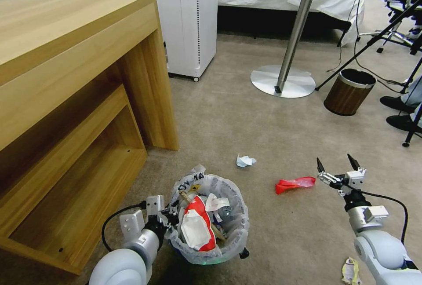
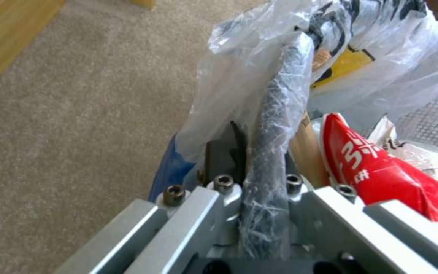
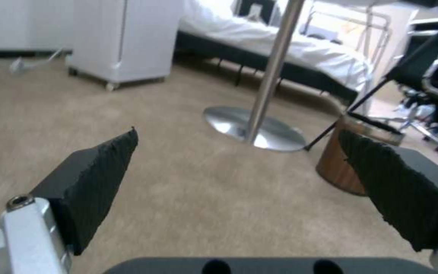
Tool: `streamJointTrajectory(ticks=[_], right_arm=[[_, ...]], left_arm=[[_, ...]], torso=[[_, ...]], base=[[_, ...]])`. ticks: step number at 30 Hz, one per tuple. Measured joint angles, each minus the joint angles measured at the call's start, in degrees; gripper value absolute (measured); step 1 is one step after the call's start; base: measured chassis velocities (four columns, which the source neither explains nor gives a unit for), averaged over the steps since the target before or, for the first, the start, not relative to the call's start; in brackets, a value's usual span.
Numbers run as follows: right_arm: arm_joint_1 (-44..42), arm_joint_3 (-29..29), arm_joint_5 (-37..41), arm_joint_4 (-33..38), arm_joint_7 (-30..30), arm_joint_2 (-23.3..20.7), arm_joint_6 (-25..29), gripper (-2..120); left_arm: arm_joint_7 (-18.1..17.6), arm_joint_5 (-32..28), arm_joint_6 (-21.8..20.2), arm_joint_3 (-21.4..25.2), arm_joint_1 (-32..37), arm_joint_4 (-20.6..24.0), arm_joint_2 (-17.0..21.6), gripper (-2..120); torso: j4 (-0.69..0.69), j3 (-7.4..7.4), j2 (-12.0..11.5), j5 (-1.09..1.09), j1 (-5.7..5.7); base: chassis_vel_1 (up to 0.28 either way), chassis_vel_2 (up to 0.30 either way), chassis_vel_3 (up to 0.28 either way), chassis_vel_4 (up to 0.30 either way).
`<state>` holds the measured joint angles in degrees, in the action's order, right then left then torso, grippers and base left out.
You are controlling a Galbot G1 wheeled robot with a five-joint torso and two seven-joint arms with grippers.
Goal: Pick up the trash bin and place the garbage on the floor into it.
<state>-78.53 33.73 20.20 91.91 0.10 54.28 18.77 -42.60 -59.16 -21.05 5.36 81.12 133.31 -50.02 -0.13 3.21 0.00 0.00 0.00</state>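
Left hand (image 1: 169, 219): pinching the bagged rim of the trash bin (image 1: 211, 250), one finger (image 2: 225, 152) lying outside the plastic and the rim passing between the pair in the left wrist view.
Trash bin: sitting low in front of the robot, just beside the open end of the wooden table (image 1: 74, 78); whether it is resting on the floor (image 1: 246, 118) or being held just clear of it is hard to judge from here.
Bin contents: a red-and-white packet (image 1: 198, 228) lying on top, with white scraps beside it.
Right hand (image 1: 338, 166): hovering above the carpet with its black fingers (image 3: 95, 182) spread wide and nothing between them.
Red wrapper (image 1: 294, 184): lying on the floor just to the left of the right hand, apart from it.
Crumpled white-and-blue wrapper (image 1: 245, 160): lying on the floor beyond the bin, well apart from the red wrapper.
Yellow-and-white scrap (image 1: 350, 271): lying on the floor close beside the right arm.
Wood-grain bin (image 1: 347, 93): standing farther back, near the round base of the pedestal table (image 1: 283, 80).
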Motion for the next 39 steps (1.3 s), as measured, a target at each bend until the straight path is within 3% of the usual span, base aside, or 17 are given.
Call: streamJointTrajectory(ticks=[9, 18, 21, 26, 33, 39], right_arm=[[6.3, -6.7, -0.7, -7.1, -6.0, -5.7, -1.0, 100], [11.5, -8.8, 0.8, -13.2, -12.1, -6.4, -3.5, 100], [11.8, -9.2, 0.5, -15.0, -16.6, -6.0, -5.0, 100], [14.8, -12.2, -2.1, -20.5, -17.1, -5.4, -4.2, 100], [23.6, -19.8, -7.6, -33.2, -13.8, -2.6, -6.3, 100], [30.7, -22.6, -8.4, -42.9, -13.7, -0.5, -6.3, 100]], left_arm=[[0.1, -0.3, -0.6, 2.2, 1.0, 0.8, 0.5, 0], [1.2, 3.2, -1.0, 3.0, 4.3, 0.8, -2.1, 0], [2.1, 5.6, -1.4, 3.3, 6.5, 0.6, -3.8, 0], [2.2, 6.4, -1.4, 3.5, 7.2, 0.1, -4.3, 0], [1.9, 6.7, -1.4, 3.9, 8.2, -0.7, -4.4, 0], [1.7, 6.4, -1.2, 4.3, 8.4, -1.3, -3.9, 0]], torso=[[0.0, 0.0, 0.0, 0.01, 0.0], [0.02, 0.0, 0.0, 0.0, 0.0], [0.0, 0.0, 0.0, 0.0, 0.0], [0.0, 0.0, 0.0, 0.01, 0.0], [0.01, 0.0, 0.0, 0.01, 0.0], [0.01, 0.0, 0.0, 0.0, 0.0]], base=[[0.0, 0.0, 0.0, 0.0], [0.0, 0.0, 0.0, 0.0], [0.0, 0.0, 0.0, 0.0], [0.0, 0.0, 0.0, 0.0], [0.0, 0.0, 0.0, 0.0], [0.0, 0.0, 0.0, 0.0]])
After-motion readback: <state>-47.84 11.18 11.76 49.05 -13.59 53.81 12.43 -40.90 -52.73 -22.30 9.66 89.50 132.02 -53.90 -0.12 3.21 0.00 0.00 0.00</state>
